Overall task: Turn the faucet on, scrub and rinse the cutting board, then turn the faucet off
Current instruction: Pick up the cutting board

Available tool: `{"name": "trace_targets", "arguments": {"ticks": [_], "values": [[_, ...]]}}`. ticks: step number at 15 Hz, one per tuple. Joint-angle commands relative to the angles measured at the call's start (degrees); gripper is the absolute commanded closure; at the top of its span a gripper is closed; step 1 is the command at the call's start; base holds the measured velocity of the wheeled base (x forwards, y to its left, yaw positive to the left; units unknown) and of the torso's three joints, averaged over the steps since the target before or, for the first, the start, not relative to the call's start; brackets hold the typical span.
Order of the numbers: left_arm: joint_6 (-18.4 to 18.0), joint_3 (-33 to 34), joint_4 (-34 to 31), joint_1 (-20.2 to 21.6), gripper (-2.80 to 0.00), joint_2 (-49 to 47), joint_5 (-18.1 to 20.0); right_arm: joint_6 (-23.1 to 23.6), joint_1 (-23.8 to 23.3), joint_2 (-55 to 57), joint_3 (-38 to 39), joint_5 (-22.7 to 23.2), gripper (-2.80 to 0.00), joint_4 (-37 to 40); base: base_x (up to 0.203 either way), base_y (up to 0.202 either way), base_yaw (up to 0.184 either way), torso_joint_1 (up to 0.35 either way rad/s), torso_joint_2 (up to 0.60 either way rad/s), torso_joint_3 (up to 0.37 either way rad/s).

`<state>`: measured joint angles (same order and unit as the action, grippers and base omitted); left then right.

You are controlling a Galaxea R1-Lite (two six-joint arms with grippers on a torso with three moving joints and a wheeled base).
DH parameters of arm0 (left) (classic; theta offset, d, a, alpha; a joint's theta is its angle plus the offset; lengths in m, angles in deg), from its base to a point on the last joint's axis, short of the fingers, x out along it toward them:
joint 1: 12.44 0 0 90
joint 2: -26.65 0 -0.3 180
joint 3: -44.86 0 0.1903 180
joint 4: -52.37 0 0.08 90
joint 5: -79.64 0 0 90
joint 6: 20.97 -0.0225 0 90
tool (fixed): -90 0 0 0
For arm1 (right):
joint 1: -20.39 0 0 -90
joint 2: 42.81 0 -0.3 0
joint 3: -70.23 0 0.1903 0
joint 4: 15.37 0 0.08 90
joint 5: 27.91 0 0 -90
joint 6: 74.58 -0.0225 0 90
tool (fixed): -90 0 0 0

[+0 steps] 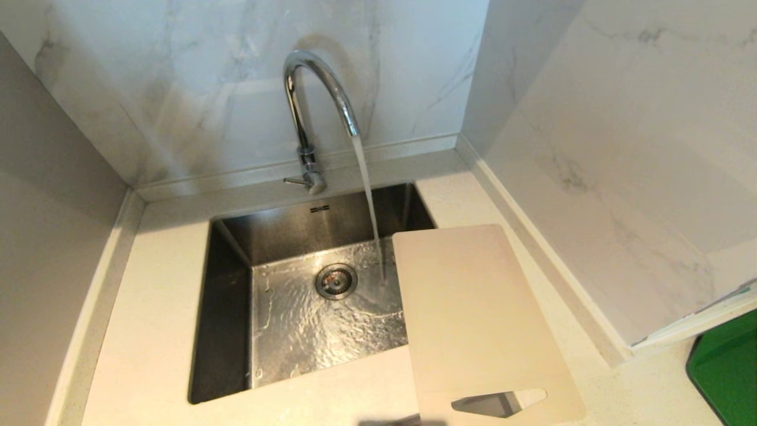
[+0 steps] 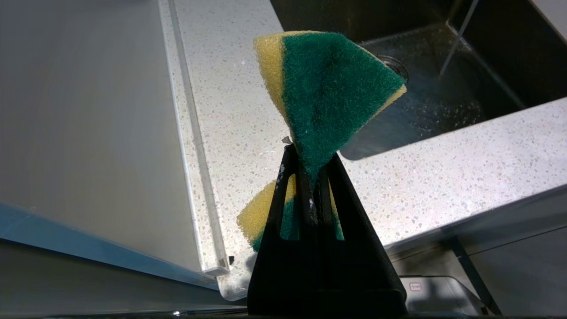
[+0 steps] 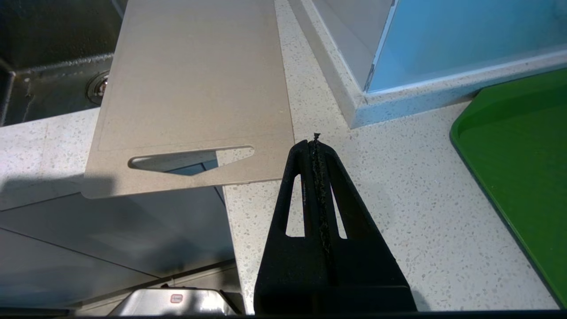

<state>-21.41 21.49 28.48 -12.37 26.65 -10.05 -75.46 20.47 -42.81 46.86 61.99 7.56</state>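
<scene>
We see water running from the faucet [image 1: 313,94] into the sink [image 1: 227,307], and it lands just beside the board [image 1: 473,319], not on it. The board lies on the counter [image 1: 148,331] at the right side of the sink, with one long edge over the basin and its slot end sticking out past the counter's front edge. We think it could tip off the front or slide into the sink if we push on it the wrong way, because part of it has nothing under it. Our left gripper [image 2: 310,177] is squeezed tight on a sponge [image 2: 328,93] and holds it up over the counter, left of the sink. The sponge could slip out when we scrub hard, as only its middle is pinched. Our right gripper [image 3: 315,146] is closed with nothing in it, near the board's slot end. Only the head view shows the running tap. Only the left wrist view shows the sponge. The right wrist view shows the green tray [image 3: 522,168] best.
</scene>
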Motion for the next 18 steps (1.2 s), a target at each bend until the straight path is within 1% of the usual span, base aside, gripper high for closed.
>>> {"name": "trace_targets", "arguments": {"ticks": [1,5,6,8,10,13,15,18], "values": [[0.00,0.18,0.00,0.01,0.00,0.18,-0.04,0.88,0.01,0.00,0.00,0.01,0.00,-0.09,0.000,0.000,0.000,0.000,0.00,0.000],[0.09,0.18,0.00,0.01,0.00,0.18,-0.04,1.75,0.01,0.00,-0.12,0.00,0.00,-0.45,0.000,0.000,0.000,0.000,0.00,0.000],[0.09,0.18,0.00,0.01,0.00,0.15,-0.04,1.47,0.01,0.00,-1.38,0.36,0.00,-0.21,0.000,0.000,0.000,0.000,0.00,0.000],[0.09,0.18,0.00,0.01,0.00,0.18,-0.04,1.14,0.01,1.51,-8.73,1.90,0.00,2.15,0.000,0.000,0.000,0.000,0.00,0.000],[0.26,0.18,0.00,0.01,0.00,0.18,-0.11,1.03,0.05,5.33,-16.38,3.63,0.00,5.39,0.000,0.000,0.000,0.000,0.00,0.000],[0.35,0.18,0.00,0.01,0.00,0.09,-0.06,1.17,0.11,11.77,-26.48,6.27,0.00,6.72,0.000,0.000,0.000,0.000,0.00,0.000],[0.35,0.18,0.00,0.01,0.00,0.11,-0.13,1.38,0.12,15.53,-32.64,9.30,0.00,8.67,0.000,0.000,0.000,0.000,0.00,0.000],[0.35,0.18,0.00,0.01,0.00,0.18,-0.13,1.76,0.15,19.71,-40.95,14.59,0.00,16.69,0.000,0.000,0.000,0.000,0.00,0.000]]}}
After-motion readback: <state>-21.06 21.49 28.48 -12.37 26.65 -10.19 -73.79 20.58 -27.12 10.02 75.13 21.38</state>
